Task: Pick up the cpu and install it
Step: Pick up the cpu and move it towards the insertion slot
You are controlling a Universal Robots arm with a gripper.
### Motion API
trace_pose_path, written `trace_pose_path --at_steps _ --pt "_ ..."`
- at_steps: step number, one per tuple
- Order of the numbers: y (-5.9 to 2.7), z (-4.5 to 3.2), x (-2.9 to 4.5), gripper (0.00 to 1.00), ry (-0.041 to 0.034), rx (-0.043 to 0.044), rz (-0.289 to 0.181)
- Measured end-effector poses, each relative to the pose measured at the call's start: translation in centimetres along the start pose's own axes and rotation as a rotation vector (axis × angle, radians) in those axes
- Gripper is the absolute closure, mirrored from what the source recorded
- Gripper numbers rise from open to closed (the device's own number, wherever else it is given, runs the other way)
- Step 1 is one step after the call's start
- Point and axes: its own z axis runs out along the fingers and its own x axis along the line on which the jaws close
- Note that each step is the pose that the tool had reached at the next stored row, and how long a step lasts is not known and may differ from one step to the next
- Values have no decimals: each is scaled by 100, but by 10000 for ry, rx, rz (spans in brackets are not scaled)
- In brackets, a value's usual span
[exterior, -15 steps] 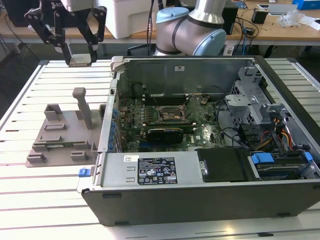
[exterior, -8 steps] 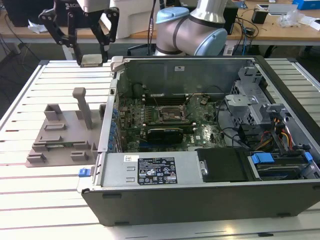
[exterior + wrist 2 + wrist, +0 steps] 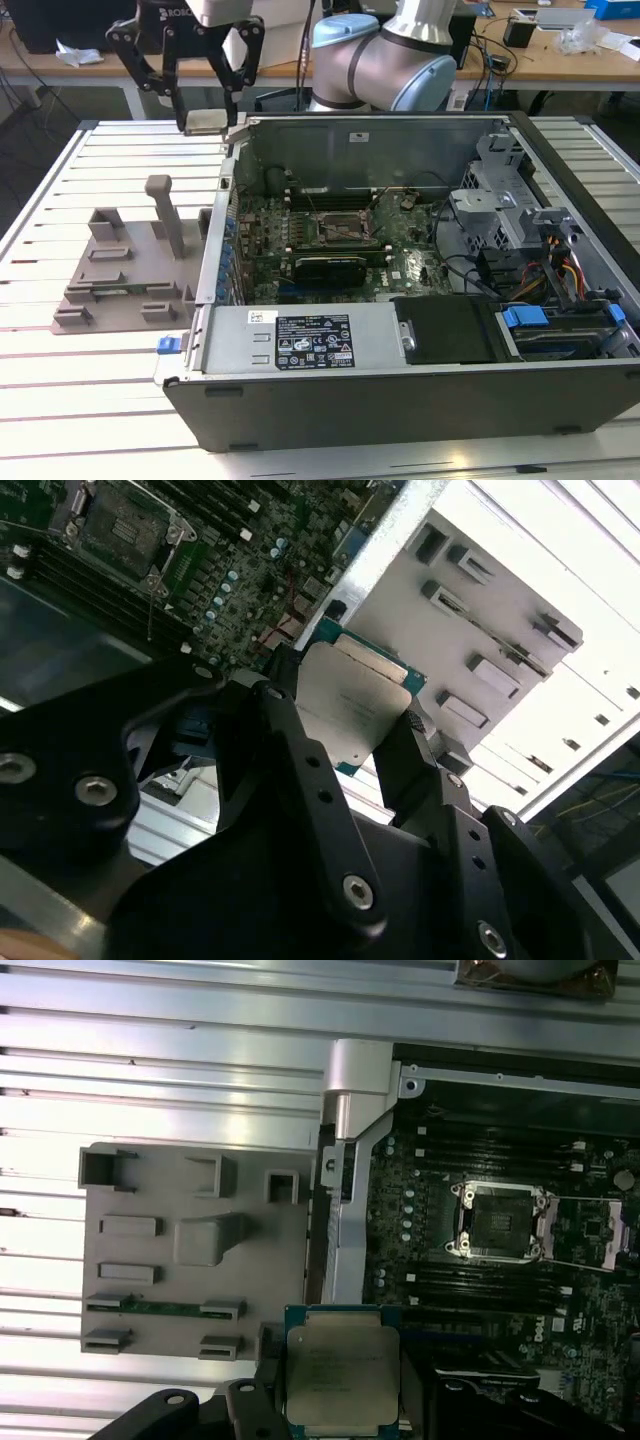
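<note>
One open computer case [image 3: 400,400] lies on a slatted metal table [image 3: 60,400], and we place everything by it. Its near wall hides the near edge of the motherboard [image 3: 300,270]. Just beside the case, on the exterior view's left, sits a grey holder tray [image 3: 125,270]. Deeper inside the case we see the silver socket frame [image 3: 335,228]. Above the case's far corner the gripper [image 3: 207,112] clamps the cpu [image 3: 207,123] by its edges, silver top plain in both wrist views; the gripper's upper part is cut off. Behind the case stand the arm [image 3: 400,60] and wooden desks [image 3: 560,55], their clutter hard to make out.
</note>
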Motion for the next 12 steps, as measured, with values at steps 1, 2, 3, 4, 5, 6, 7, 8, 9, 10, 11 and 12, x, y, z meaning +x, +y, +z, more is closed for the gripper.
trace_pose_path --at_steps 1,2,3,4,5,6,7,8,9,10,11,12 --pt "-1 2 -18 45 0 0 0" --pt "-3 6 -49 45 -1 -1 0" --pt "-5 9 -68 45 0 0 -1" --pt "-6 12 -83 45 -1 0 -2" --pt "-9 25 -130 45 2 0 -1" --pt "-11 40 -172 45 5 0 0" --pt "-13 63 -217 45 10 -1 -1" --pt "-14 78 -246 45 16 -1 -1" --pt "-15 91 -276 45 23 -1 -3" --pt "-15 110 -313 45 32 -2 -1" --pt "-15 131 -352 45 40 -3 0" --pt "-13 172 -434 45 58 -4 -4"
